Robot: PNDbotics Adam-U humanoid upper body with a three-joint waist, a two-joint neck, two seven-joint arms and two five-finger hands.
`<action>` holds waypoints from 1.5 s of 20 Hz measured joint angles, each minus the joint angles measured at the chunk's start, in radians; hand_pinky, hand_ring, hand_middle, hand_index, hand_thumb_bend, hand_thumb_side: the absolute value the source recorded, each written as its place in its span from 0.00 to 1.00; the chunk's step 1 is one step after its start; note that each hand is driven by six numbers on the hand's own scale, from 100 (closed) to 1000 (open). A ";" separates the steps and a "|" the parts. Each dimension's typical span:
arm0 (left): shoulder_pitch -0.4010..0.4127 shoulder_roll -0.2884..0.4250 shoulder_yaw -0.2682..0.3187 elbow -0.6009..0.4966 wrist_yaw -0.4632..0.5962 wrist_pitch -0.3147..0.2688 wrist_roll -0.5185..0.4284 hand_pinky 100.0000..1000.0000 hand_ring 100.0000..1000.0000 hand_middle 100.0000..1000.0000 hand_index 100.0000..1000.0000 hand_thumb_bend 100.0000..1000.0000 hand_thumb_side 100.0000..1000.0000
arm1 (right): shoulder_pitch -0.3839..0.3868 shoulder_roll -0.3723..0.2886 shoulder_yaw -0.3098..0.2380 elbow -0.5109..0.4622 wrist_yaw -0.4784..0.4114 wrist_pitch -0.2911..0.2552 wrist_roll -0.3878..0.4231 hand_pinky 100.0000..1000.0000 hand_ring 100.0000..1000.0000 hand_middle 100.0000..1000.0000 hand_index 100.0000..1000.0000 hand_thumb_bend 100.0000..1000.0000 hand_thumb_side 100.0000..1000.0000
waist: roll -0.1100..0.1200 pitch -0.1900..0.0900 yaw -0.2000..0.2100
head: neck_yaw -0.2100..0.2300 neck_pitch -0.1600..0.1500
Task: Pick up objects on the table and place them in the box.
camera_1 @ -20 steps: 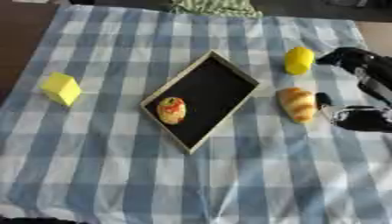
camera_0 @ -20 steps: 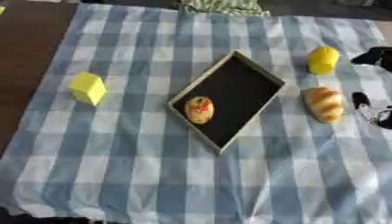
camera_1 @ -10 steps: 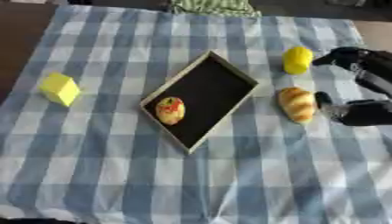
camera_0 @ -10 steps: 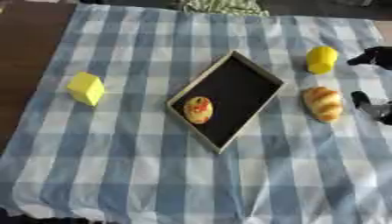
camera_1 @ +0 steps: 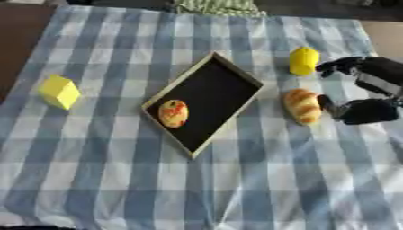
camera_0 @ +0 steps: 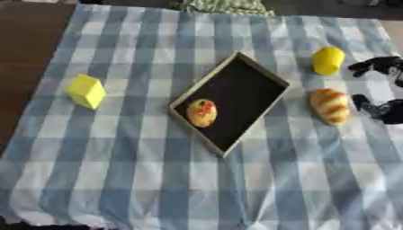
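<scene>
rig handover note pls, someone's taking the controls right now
Right robot hand: open, at the right edge beside the bread roll, holding nothing. Left robot hand: not in view.
Done: one round yellow-and-red item lies in the box.
Left: bread roll and yellow rounded object right of the box; yellow block far left on the checked cloth.

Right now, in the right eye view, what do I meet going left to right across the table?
Yellow block → round fruit in the box → bread roll → right hand. The yellow object is behind the roll.
</scene>
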 measured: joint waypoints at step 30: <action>-0.010 -0.007 -0.011 0.006 0.022 0.002 -0.019 0.72 0.78 0.58 0.75 0.00 0.65 | -0.130 0.114 0.078 0.272 0.155 -0.058 0.052 0.94 1.00 0.84 0.93 0.00 0.39 | 0.000 0.021 0.019 | -0.016 0.000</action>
